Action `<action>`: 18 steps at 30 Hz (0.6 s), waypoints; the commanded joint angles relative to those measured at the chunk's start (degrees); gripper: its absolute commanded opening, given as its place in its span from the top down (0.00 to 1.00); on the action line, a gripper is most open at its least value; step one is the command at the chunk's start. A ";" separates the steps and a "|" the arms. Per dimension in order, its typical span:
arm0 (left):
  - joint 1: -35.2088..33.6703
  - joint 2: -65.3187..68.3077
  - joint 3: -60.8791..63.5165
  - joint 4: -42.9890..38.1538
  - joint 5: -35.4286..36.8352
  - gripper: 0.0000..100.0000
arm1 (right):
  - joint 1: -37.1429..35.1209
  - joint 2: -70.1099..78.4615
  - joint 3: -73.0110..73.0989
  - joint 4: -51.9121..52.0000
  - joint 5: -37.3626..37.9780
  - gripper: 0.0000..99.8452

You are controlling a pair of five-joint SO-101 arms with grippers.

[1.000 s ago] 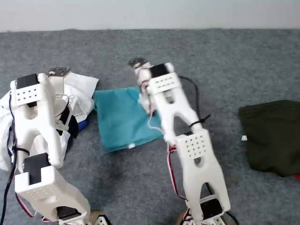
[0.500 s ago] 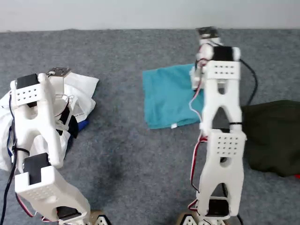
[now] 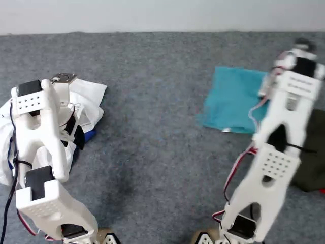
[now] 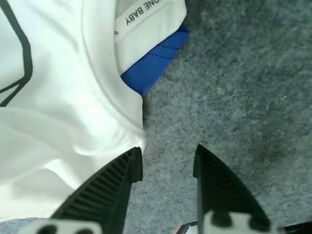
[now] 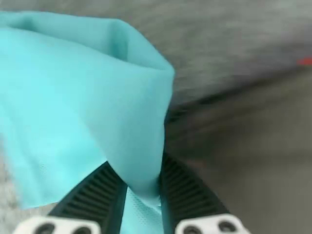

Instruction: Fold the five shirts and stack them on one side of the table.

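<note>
the right gripper [image 5: 141, 180], clamped on the teal shirt [image 3: 233, 99], drags it from mid-table over to the dark shirt [image 3: 316, 162] (stacking looks close); the left gripper [image 4: 165, 161] idles, jaws apart.

High view: soft, even overhead light, no glare. There's only a faint diffuse shadow on the grey carpet [image 3: 124, 185] beside the left arm [image 3: 38, 132]. Dark green shirt [image 3: 316, 165] goes near-black, folds hard to read. Left wrist view: white shirt [image 4: 53, 97] very bright, close to clipping, with a thin soft shadow under its hem. Right wrist view: teal shirt [image 5: 73, 97] evenly lit, dark shadow band under its raised edge.
</note>
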 commanded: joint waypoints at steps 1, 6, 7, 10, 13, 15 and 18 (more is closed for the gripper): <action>0.62 -0.26 -0.13 0.44 -0.79 0.82 | 6.02 -6.73 -2.37 2.59 -2.11 0.99; 0.62 -0.26 -0.13 0.35 -0.79 0.82 | 10.95 -10.42 -0.09 2.59 -6.51 0.99; 0.62 -0.26 -0.13 0.35 -0.79 0.82 | 11.47 -11.65 2.20 2.59 -6.51 0.99; 0.62 -0.26 -0.13 0.53 -0.79 0.82 | 13.49 -15.69 12.48 2.51 -6.95 0.99; 0.62 -0.26 -0.13 0.53 -0.79 0.82 | 17.01 -19.47 21.45 2.24 -7.21 0.99; 0.62 -0.26 -0.04 0.53 -0.79 0.82 | 20.35 -21.41 24.09 2.24 -8.18 0.99; 0.62 -0.18 -0.04 0.44 -0.79 0.82 | 25.54 -23.69 26.11 2.24 -8.44 0.99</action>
